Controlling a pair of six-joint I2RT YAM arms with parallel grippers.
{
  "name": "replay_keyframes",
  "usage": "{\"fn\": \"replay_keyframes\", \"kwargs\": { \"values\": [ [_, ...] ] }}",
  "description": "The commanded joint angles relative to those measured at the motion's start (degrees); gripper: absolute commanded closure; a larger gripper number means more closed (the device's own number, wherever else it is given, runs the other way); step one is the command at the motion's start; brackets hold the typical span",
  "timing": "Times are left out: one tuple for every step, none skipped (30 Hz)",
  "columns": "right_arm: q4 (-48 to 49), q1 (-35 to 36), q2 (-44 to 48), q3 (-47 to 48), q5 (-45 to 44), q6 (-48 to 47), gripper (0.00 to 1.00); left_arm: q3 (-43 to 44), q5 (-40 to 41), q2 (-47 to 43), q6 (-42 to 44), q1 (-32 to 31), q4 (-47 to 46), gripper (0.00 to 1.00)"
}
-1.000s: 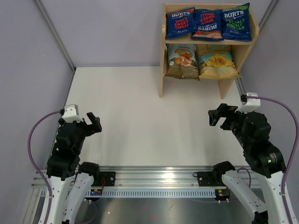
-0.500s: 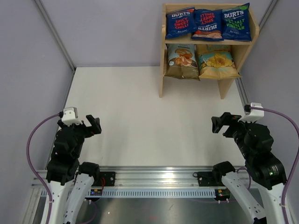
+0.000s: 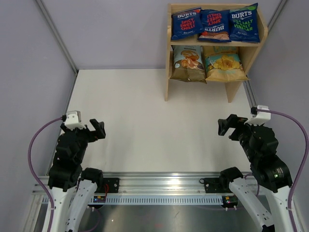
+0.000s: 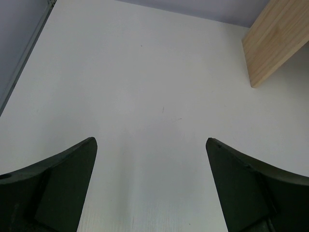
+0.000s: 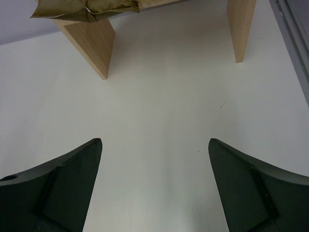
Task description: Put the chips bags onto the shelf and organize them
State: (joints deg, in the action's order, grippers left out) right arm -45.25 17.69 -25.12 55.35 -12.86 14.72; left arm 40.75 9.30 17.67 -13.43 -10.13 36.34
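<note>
The light wood shelf (image 3: 168, 72) stands at the table's far right. Its top tier holds three dark-blue BURTS bags (image 3: 186, 22) (image 3: 214, 24) (image 3: 244, 22) side by side. Its lower tier holds the tan-and-teal bag (image 3: 188, 63) on the right and the light-blue-and-olive bag (image 3: 223, 63) on the left. My left gripper (image 3: 98, 129) is open and empty over the near left of the table. My right gripper (image 3: 226, 125) is open and empty at the near right. The right wrist view shows the shelf's legs (image 5: 94, 41) and a bag's olive bottom edge (image 5: 87, 8).
The white table (image 3: 145, 121) is walled by grey panels at the left, back and right. A metal rail (image 3: 159, 186) carries both arm bases at the near edge. The left wrist view shows a shelf leg (image 4: 275, 43) at the far right.
My right arm drew back towards the near edge, away from the shelf, then settled. My left arm shifted only slightly. Both grippers stayed open and empty.
</note>
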Motion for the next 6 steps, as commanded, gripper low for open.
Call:
{"fn": "replay_keyframes", "kwargs": {
  "values": [
    [2.19,0.33,-1.50,0.72,-0.94,-0.57,0.01,-0.06,-1.48,-0.36,1.13,-0.24,-2.59,0.01],
    [2.10,0.41,-1.77,0.63,-0.76,-0.66,0.01,-0.06,-1.48,-0.36,1.13,-0.24,-2.59,0.01],
    [1.84,0.33,-1.94,0.55,-0.33,-0.83,0.00,-0.15,-1.48,-0.36,1.13,-0.24,-2.59,0.01],
    [1.92,0.32,-2.03,0.46,0.03,-0.83,0.01,-0.15,-1.48,-0.36,1.13,-0.24,-2.59,0.01],
    [1.84,0.41,-2.03,0.28,0.29,-0.92,0.00,-0.15,-1.48,-0.36,1.13,-0.24,-2.59,0.01],
    [2.01,0.33,-2.03,0.02,0.64,-1.27,0.01,-0.06,-1.48,-0.36,1.13,-0.24,-2.59,0.01]
  ]
}}
